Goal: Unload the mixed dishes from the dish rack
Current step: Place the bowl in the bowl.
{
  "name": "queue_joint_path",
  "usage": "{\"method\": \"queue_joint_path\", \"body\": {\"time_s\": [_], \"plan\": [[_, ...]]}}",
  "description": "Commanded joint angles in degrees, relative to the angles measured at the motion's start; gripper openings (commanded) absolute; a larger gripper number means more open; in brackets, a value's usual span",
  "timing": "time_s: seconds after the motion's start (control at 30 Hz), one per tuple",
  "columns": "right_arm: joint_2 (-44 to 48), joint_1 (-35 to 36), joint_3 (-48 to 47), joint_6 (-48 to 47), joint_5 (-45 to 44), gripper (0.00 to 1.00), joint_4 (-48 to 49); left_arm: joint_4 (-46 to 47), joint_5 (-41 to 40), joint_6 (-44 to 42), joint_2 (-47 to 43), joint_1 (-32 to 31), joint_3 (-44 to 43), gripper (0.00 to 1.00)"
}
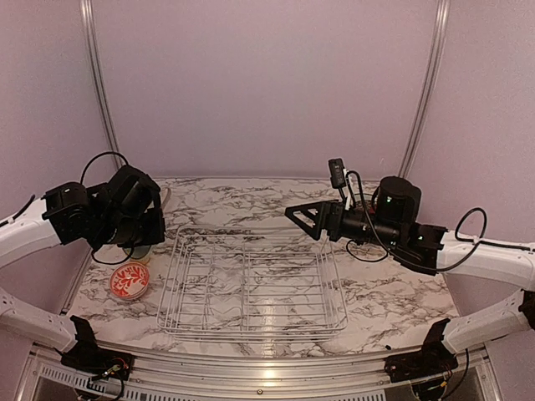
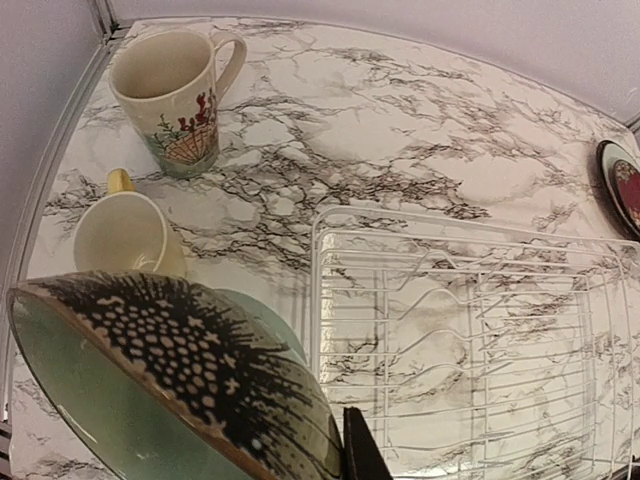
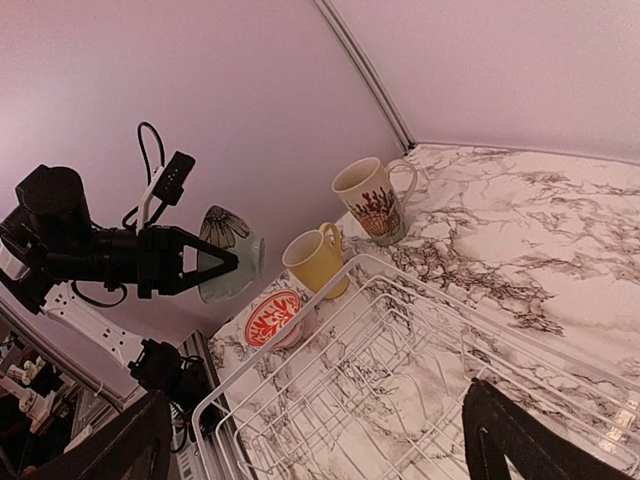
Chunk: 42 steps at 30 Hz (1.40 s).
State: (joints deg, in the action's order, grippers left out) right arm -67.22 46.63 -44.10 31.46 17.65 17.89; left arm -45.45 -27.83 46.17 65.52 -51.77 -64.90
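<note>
The dish rack (image 1: 251, 280), a low rectangular basket of thin silver wire with a grid bottom, is set flat mid-way on the marbled surface (image 1: 393, 292), its long axis laid left to right in the top view. The glossy pale green bowl (image 3: 232, 232), marked outside with a black dotted spray, is clamped in the left tool (image 3: 215, 262) above the surface left of the rack, tipped on edge, its patterned outside turned toward the rack. The right tool (image 1: 297, 215) is spread wide, gripping nothing, above the rack's far edge. The tall cream mug (image 2: 175, 95) and small yellow cup (image 2: 125, 235) are stood upright, the cup's handle turned toward the mug.
</note>
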Motion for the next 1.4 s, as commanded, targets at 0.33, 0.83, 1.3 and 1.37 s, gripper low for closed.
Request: {"method": "queue_joint_path", "body": {"time_s": [0.33, 0.83, 1.3, 1.37], "plan": [[-0.50, -0.24, -3.26, -0.95, -0.29, 0.98, -1.95, -12.84, -7.10, 1.15, 5.84, 6.91, 4.37, 0.00], [0.62, -0.23, -3.29, -1.67, -1.30, 0.98, -3.45, -5.24, -0.65, -0.74, 12.36, 9.79, 10.89, 0.00], [0.69, -0.25, -3.40, -1.59, -1.13, 0.98, -3.43, -3.06, 0.32, 0.32, 14.99, 10.81, 14.22, 0.00], [0.77, -0.23, -3.28, -1.50, -1.13, 0.98, -3.37, -2.93, 0.12, 0.33, 15.43, 10.90, 14.48, 0.00]]}}
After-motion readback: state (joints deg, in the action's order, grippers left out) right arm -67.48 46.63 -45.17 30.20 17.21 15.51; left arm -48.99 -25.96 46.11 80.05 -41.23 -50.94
